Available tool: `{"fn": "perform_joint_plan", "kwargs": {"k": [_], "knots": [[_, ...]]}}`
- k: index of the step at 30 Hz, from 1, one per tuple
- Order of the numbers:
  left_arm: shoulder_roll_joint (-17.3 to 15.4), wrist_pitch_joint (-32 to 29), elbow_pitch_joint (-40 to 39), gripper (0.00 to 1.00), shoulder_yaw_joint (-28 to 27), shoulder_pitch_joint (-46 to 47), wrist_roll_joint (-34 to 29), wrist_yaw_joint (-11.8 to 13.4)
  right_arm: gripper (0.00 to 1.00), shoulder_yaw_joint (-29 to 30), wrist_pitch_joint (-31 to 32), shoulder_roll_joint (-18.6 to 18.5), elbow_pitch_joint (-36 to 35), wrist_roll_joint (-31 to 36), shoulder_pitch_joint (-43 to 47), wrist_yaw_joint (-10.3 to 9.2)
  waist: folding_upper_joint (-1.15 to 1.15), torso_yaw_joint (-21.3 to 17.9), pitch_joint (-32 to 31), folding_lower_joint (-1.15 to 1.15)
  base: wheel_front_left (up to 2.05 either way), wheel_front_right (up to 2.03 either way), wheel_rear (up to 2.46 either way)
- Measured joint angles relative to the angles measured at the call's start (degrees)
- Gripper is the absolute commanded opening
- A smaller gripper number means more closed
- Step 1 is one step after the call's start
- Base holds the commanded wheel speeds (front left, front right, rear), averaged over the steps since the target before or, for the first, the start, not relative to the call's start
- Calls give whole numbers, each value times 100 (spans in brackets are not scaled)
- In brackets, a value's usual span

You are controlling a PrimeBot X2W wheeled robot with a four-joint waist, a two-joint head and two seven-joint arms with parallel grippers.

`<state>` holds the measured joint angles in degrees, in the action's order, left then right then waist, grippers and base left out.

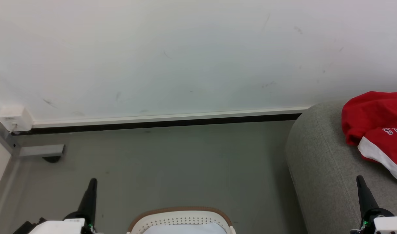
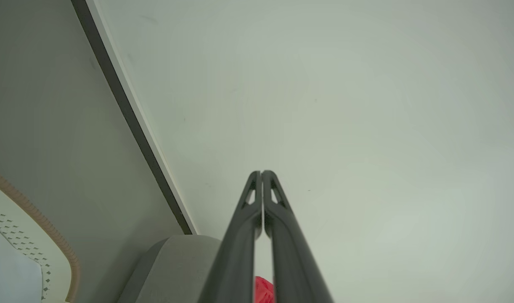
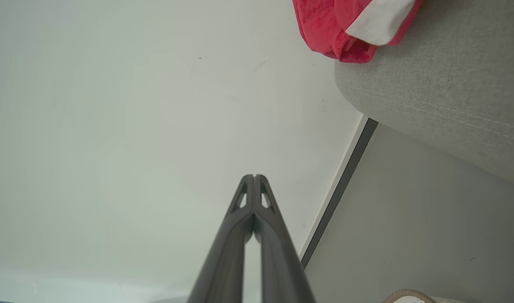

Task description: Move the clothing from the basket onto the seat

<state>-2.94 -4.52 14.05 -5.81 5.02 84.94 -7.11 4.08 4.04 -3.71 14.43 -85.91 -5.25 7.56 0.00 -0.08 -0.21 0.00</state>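
Wall (image 1: 185,48): pale and lightly scuffed, across the far side of the scene.
Floor (image 1: 185,162): grey, from the wall to the near edge.
Seat (image 1: 318,162): light grey woven upholstery with a rounded corner and a seam. It stands on the right, with its far end against the wall.
Skirting (image 1: 166,118): a white strip over a dark one along the foot of the wall, ending at the seat.
Clothing (image 1: 374,120): a bright red heap on top of the seat at the far right, cut by the view's edge. One piece has a white band and white lettering. In the right wrist view a red fold reaches the seat's edge.
Basket (image 1: 180,209): cream with small holes and a tan rim, on the floor at near centre, left of the seat. Something pale shows inside, and I cannot tell what it is.
Left fingers (image 1: 92,185): dark, at near left, left of the basket. The tips are pressed together with nothing between them.
Right fingers (image 1: 361,185): dark, at near right, over the seat and near the clothing but apart from it. They are closed and empty.
Box (image 1: 15,118): small and white, at the foot of the wall on the far left.
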Motion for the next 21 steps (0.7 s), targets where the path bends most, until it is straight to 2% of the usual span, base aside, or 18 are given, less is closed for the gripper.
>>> {"fn": "perform_joint_plan", "kwargs": {"k": [21], "knots": [[11, -199, 2, 0, -68, 96, 702, -23, 0, 189, 202, 38, -30, -697, -57, 0, 0, 8, 39, 0, 0, 0, 0]]}}
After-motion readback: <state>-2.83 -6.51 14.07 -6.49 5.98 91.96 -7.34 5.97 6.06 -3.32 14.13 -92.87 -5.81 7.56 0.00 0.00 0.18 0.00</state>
